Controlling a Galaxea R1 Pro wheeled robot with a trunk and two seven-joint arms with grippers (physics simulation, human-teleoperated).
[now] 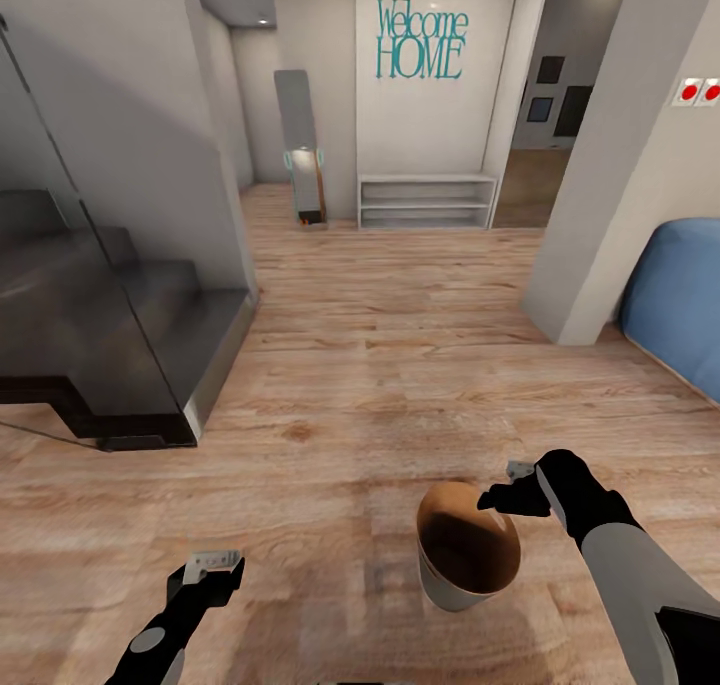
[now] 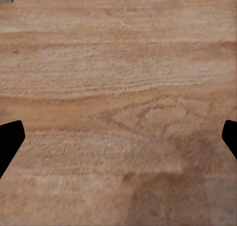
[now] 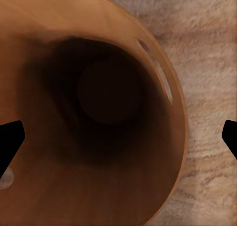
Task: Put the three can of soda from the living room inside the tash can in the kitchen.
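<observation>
The tash can [image 1: 470,577], a round bin with a light grey outer wall and a dark brown inside, stands on the wood floor just ahead of me. My right gripper [image 1: 505,497] hangs open over the bin's right rim. Its wrist view looks straight down into the tash can [image 3: 103,152], whose bottom is dark, and no can is discernible there. My left gripper [image 1: 212,568] is open over bare floor, to the left of the bin, with its fingertips [image 2: 11,139] spread wide. The three can of soda are out of view.
A dark staircase [image 1: 90,325] behind a glass panel fills the left side. A blue sofa [image 1: 680,300] and a white wall corner [image 1: 590,265] stand at the right. At the far wall are a low white shelf [image 1: 427,202] and a tall mirror [image 1: 303,145].
</observation>
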